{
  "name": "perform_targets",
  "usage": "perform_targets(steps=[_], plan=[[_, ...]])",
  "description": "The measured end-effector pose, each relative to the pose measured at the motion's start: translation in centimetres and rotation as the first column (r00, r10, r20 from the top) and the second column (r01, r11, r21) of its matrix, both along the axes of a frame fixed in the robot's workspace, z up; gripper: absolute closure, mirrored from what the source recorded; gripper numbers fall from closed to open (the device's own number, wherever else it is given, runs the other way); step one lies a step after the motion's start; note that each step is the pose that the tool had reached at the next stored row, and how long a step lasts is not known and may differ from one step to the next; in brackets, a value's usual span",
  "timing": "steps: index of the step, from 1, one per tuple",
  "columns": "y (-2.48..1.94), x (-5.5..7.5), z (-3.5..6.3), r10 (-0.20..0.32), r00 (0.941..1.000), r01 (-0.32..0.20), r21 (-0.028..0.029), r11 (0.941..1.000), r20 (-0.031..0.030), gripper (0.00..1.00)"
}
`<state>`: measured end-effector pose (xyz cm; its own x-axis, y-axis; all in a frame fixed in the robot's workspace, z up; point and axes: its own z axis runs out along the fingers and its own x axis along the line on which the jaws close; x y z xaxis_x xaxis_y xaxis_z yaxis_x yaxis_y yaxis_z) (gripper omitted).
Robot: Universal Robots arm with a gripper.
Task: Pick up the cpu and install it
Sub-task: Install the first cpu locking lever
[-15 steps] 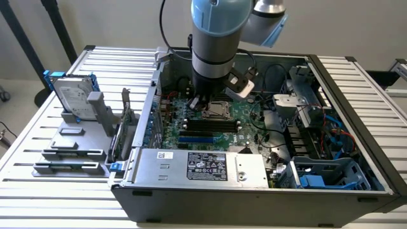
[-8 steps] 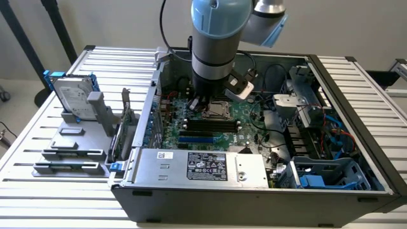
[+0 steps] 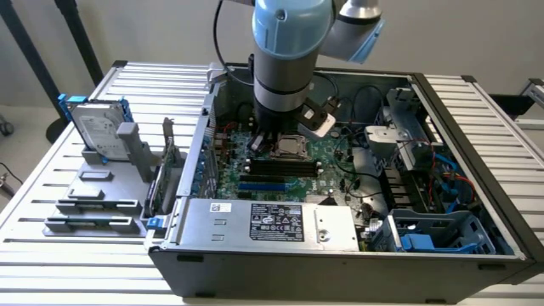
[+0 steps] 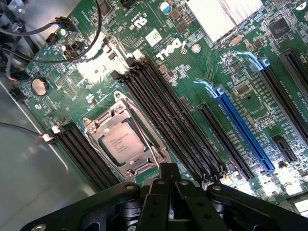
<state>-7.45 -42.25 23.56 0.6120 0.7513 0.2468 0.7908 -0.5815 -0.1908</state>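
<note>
Status check from my remote seat: cpu (image 4: 121,140) looks like it's already sitting in the socket (image 4: 126,139) on the motherboard (image 4: 192,77), silvery top up inside the metal frame, right between the two banks of black memory slots (image 4: 168,120). Fingers (image 4: 167,185) are pinched shut with nothing between them, hanging just above the board close beside the socket. In the exterior view I see the arm (image 3: 285,51) reaching down into the open computer case (image 3: 340,255) on the slatted tabletop (image 3: 76,255), right over that same spot. So my read is the pick and the placing are done. Whether the chip is fully seated, or the socket frame is latched down, I can't tell.
</note>
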Motion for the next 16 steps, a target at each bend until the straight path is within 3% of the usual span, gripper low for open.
perform_targets(steps=[16], plan=[[0.76, -0.9, -1.49, 0.0, 1.0, 0.0, -0.0018, 1.0, -0.0002, 0.89]])
